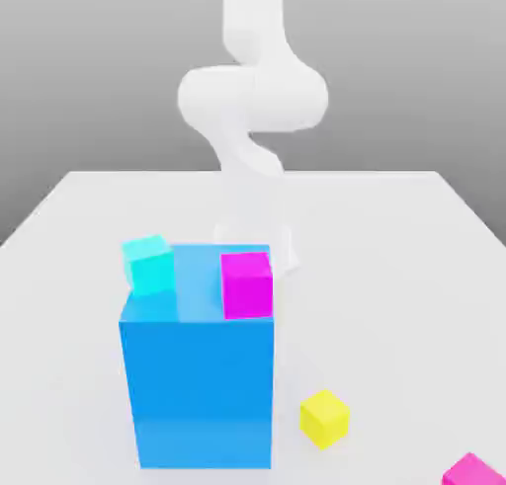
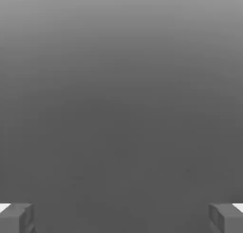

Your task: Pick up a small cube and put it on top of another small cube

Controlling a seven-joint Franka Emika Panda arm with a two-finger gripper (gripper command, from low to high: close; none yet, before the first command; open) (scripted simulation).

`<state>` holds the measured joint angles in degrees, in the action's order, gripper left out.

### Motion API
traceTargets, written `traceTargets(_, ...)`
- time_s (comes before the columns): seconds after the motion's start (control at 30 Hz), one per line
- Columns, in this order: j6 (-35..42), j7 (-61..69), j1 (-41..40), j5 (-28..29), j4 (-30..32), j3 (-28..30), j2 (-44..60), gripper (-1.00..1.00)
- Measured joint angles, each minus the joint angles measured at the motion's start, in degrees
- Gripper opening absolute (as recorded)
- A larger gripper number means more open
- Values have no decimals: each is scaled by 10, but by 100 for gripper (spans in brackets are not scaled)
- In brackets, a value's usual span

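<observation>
A large plain bright blue block (image 1: 198,374) stands on a pale white-grey table (image 1: 395,276). On the block sit a cyan cube (image 1: 148,264) and a purplish-magenta cube (image 1: 246,284). Near the block's base lie a yellow cube (image 1: 324,418) and, farther off, a hot-pink cube (image 1: 474,471). Behind the block, the arm (image 1: 253,93) is white.

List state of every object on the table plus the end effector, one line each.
end effector: open, nothing between the fingers
hot-pink cube: on the table, at the exterior view's lower right edge, partly cut off
magenta cube: resting on top of the big blue block
cyan cube: by the block's top left corner; support unclear
yellow cube: on the table, right of the block, apart from it
</observation>
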<state>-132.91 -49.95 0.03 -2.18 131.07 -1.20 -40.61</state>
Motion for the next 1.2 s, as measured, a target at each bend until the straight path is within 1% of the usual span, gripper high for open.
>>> traceTargets(0.2, -27, -110, -2, -40, -18, -41, 127, 0)
traceTargets(0.37, -50, -217, -4, -50, -31, -82, 230, 0)
traceTargets(0.5, -69, -316, -1, -37, -42, -113, 313, 0)
traceTargets(0.63, -89, -427, 20, -7, -53, -131, 398, 0)
traceTargets(0.87, -122, -631, 75, 60, -72, -123, 547, 0)
traceTargets(1.03, -145, -766, 137, 97, -87, -92, 651, 0)
traceTargets(1.17, -199, -798, 161, 117, -105, -69, 733, 0)
traceTargets(1.2, -209, -801, 164, 120, -107, -66, 746, -100)
